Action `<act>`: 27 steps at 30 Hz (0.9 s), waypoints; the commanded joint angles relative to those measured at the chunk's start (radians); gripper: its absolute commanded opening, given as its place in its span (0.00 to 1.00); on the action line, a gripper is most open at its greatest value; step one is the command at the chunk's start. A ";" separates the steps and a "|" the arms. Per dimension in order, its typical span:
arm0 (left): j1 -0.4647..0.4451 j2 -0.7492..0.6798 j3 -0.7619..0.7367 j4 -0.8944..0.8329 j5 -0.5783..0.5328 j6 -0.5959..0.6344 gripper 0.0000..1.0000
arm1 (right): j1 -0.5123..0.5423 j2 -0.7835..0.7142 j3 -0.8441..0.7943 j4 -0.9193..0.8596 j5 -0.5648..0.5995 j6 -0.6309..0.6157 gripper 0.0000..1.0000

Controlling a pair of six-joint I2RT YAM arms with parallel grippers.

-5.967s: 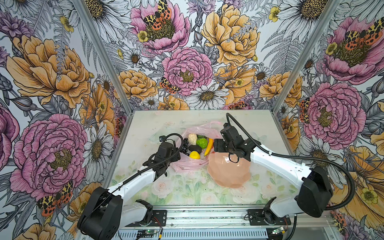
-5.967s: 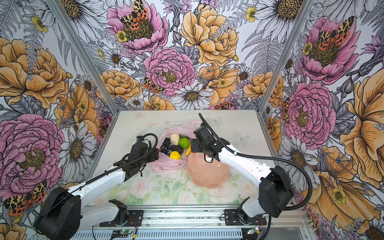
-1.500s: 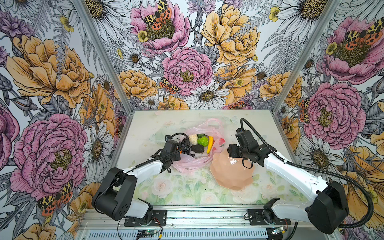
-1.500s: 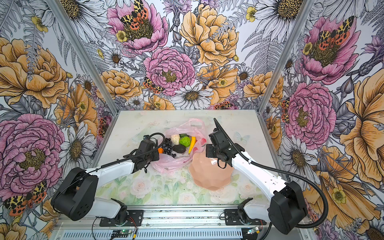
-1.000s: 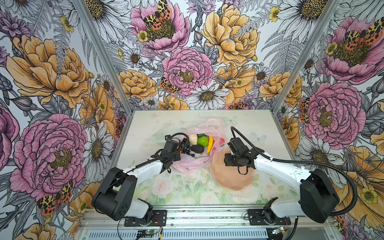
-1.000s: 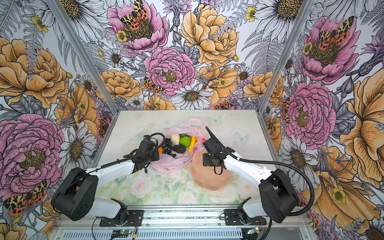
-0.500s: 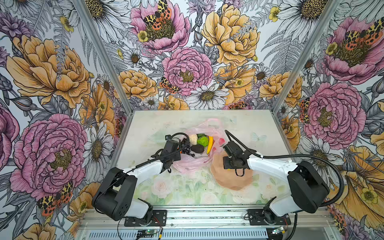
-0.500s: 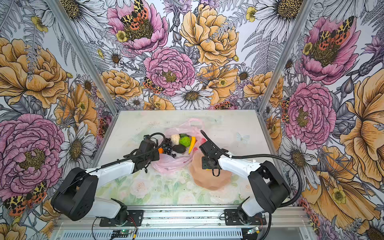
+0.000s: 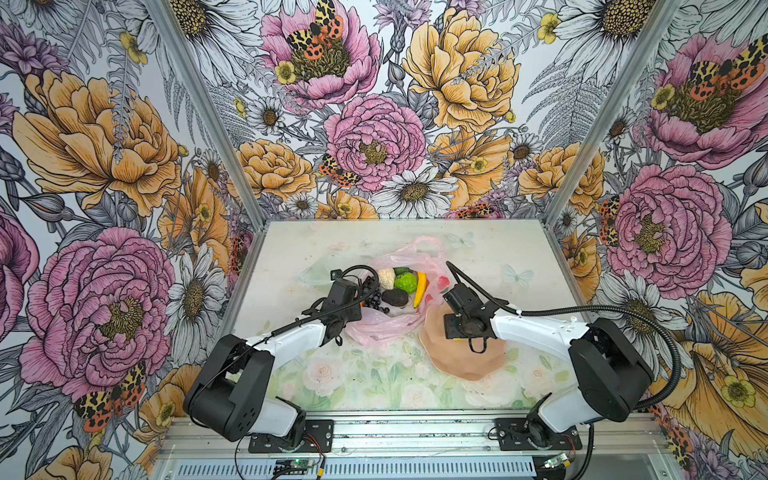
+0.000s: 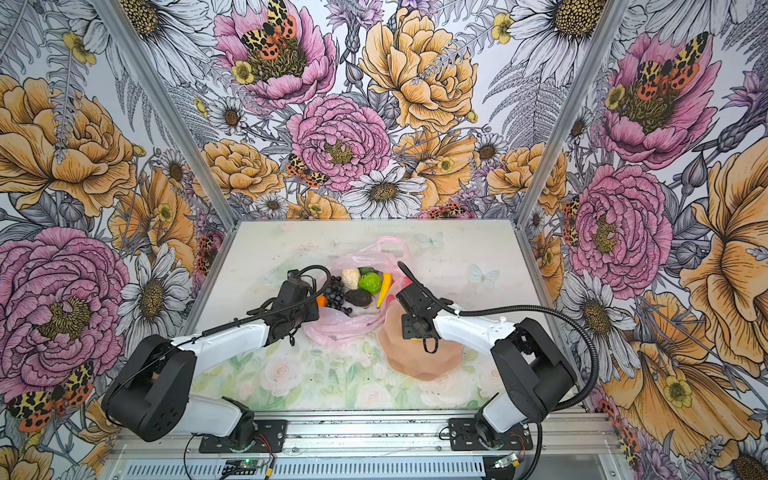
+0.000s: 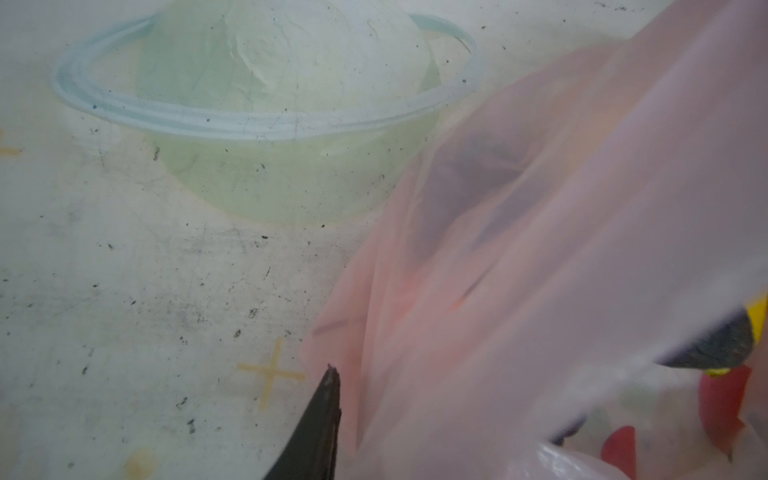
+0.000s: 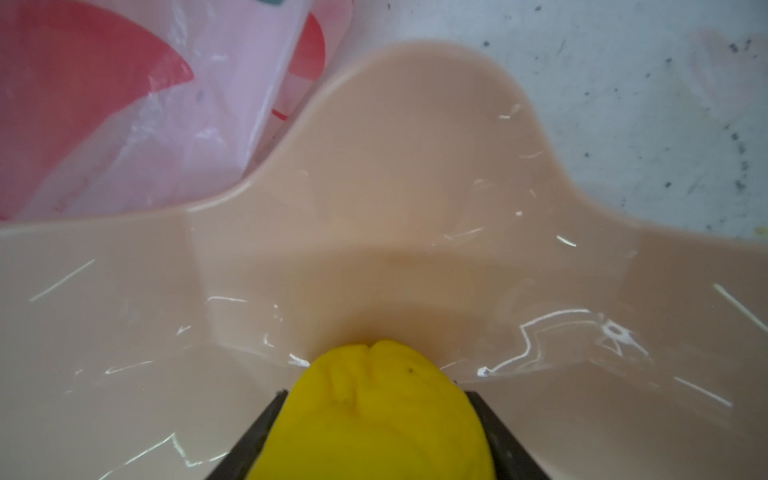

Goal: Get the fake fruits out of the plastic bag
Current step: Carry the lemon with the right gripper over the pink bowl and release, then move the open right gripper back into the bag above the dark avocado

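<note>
The pink plastic bag (image 9: 382, 328) lies open mid-table. In it are a yellow banana (image 9: 420, 286), a bumpy green fruit (image 9: 405, 282), a dark avocado (image 9: 395, 297), a grape bunch (image 9: 374, 297), a bumpy cream fruit (image 9: 386, 278) and an orange (image 10: 321, 300). My left gripper (image 9: 349, 309) is part open at the bag's left edge. In the left wrist view one dark finger (image 11: 322, 419) shows against the film (image 11: 540, 249). My right gripper (image 12: 376, 411) is opening around the lemon (image 12: 374, 415), low over the peach dish (image 9: 469, 361) near its rear-left rim.
The dish (image 12: 374, 187) touches the bag's right side (image 12: 166, 124). Flowered walls close in the table (image 9: 478, 249) on three sides, and a metal rail (image 9: 415, 432) with both arm bases runs along the front. A printed ringed planet (image 11: 266, 116) marks the mat left of the bag.
The right gripper has carried the lemon from the bag to low over the dish's rear-left part. The left gripper has moved down and partly closed, and the bag has shifted a little.
</note>
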 commanded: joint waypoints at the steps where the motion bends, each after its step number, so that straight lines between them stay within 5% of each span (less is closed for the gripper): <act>1: -0.009 -0.001 0.023 0.000 -0.024 0.022 0.29 | 0.006 0.005 0.010 0.013 0.019 -0.006 0.70; 9: -0.010 -0.001 0.022 0.002 -0.027 0.022 0.29 | 0.006 -0.051 0.026 -0.009 0.010 -0.025 0.80; 21: -0.014 0.005 0.026 0.002 -0.030 0.026 0.29 | 0.010 -0.145 0.136 -0.070 -0.011 -0.068 0.79; 27: -0.023 0.008 0.030 -0.002 -0.039 0.030 0.29 | 0.047 -0.043 0.294 -0.043 -0.042 -0.082 0.79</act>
